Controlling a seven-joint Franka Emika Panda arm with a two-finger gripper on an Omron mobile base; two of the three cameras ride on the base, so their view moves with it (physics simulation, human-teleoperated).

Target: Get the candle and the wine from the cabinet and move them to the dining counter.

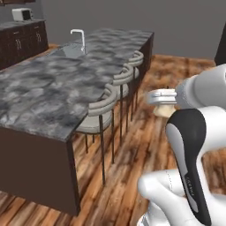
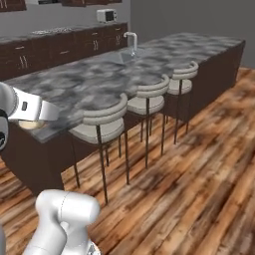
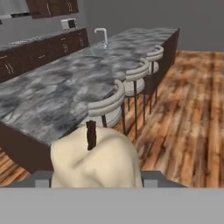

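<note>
The candle (image 3: 94,162), cream and lumpy with a dark wick, sits between my fingers low in the hand view. My gripper (image 3: 96,177) is shut on it. In the left base view the gripper (image 1: 161,95) hangs in the air over the wooden floor, right of the stools, with the candle (image 1: 164,110) under it. In the right base view the candle (image 2: 31,124) peeks out below the hand (image 2: 30,110). The dining counter (image 1: 44,92) (image 2: 89,79) (image 3: 52,96) lies ahead and to the left, apart from the candle. The wine is out of view.
Three grey cushioned stools (image 1: 99,112) (image 2: 102,124) line the counter's near side. A sink with a silver faucet (image 1: 79,39) (image 3: 102,37) is set in its far part. A back counter with lower cabinets carries a microwave (image 2: 106,16). Dark wall cabinets (image 3: 52,6) hang above.
</note>
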